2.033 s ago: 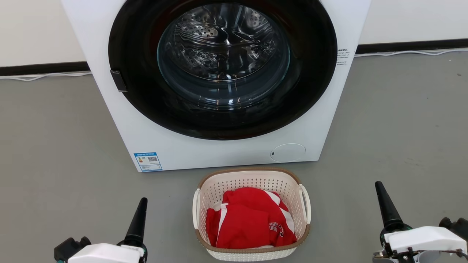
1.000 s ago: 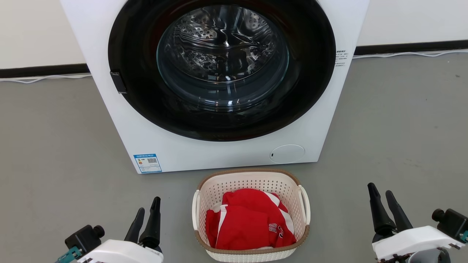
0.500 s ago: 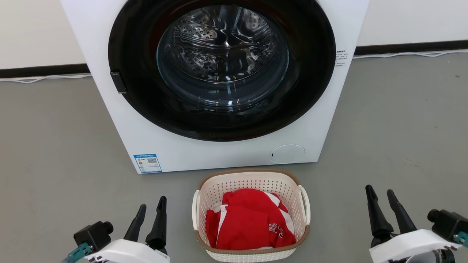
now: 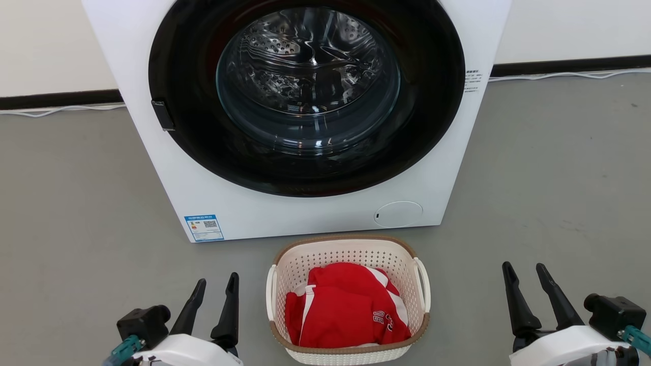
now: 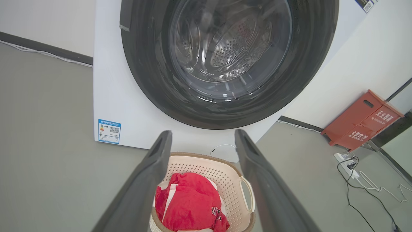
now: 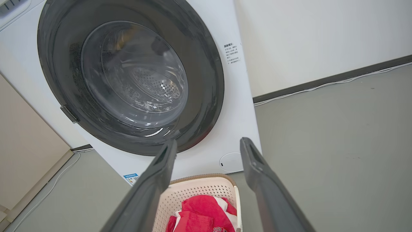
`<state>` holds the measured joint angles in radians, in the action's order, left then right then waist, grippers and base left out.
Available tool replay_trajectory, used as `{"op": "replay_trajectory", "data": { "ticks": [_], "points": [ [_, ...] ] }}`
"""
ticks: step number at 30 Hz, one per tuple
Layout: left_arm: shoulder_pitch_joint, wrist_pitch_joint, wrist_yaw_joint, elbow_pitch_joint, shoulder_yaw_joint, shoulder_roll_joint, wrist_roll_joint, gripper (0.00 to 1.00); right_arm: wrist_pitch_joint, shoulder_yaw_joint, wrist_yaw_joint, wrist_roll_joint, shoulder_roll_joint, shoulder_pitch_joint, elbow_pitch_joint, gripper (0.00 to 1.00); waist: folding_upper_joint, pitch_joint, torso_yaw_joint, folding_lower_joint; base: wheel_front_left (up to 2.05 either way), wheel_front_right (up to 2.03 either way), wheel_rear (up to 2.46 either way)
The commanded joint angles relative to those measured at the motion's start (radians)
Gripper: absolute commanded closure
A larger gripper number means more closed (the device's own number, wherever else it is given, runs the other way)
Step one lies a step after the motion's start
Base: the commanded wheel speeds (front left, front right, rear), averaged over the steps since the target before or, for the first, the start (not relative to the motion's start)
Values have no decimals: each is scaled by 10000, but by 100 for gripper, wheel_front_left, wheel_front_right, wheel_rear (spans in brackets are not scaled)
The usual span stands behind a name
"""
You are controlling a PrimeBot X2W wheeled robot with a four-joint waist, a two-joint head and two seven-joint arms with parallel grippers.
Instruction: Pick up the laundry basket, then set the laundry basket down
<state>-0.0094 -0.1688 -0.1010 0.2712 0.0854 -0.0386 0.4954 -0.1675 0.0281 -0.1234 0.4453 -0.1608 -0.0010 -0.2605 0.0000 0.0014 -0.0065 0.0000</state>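
L gripper (image 4: 217, 278) + R gripper (image 4: 523, 265) are sitting at the bottom of head view. Both are spread wide and carrying nothing. Vs 2 s ago, both wrists are rolling: then one finger was showing per side, now two side by side. L is also creeping inward toward the laundry basket (image 4: 346, 252); R is shifting in only slightly.

Basket is sitting on the floor (image 4: 76, 203) between the two, untouched, not moving. Red shirt (image 4: 346, 310) is lying bunched inside. L is getting near the left handle (image 4: 270, 292); R is hanging well apart from the right handle (image 4: 426, 284). Each wrist cam is looking along its fingers level at the washer, basket only at the bottom of view.

Meaning: pre-grasp alignment is happening, pickup not started. Prob. next: each side is heading for a loop handle. Loops are thin, so fingers need lining up w/ them.

Washer (image 4: 305, 218) is standing just behind the basket, door looks shut.
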Motion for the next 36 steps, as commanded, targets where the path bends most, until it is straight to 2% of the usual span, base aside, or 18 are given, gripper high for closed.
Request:
{"op": "replay_trajectory", "data": {
  "ticks": [1, 27, 36],
  "points": [
    [-449, -154, 39, -309, -168, -86, -337, 0, -179, 157, -57, -321, -216, -173, 306, 0, 0, 2, -8, 0, 0, 0, 0],
    [-531, -928, 72, -222, 147, -116, -3355, 0, -942, 417, -73, -3200, -534, -125, 324, 0, 0, -30, -28, 0, 0, 0, 0],
    [-513, -929, 28, -159, 79, -116, -3329, 0, -943, 405, -73, -3206, -506, -111, 318, 0, 0, -81, -14, 0, 0, 0, 0]
  ]
}}
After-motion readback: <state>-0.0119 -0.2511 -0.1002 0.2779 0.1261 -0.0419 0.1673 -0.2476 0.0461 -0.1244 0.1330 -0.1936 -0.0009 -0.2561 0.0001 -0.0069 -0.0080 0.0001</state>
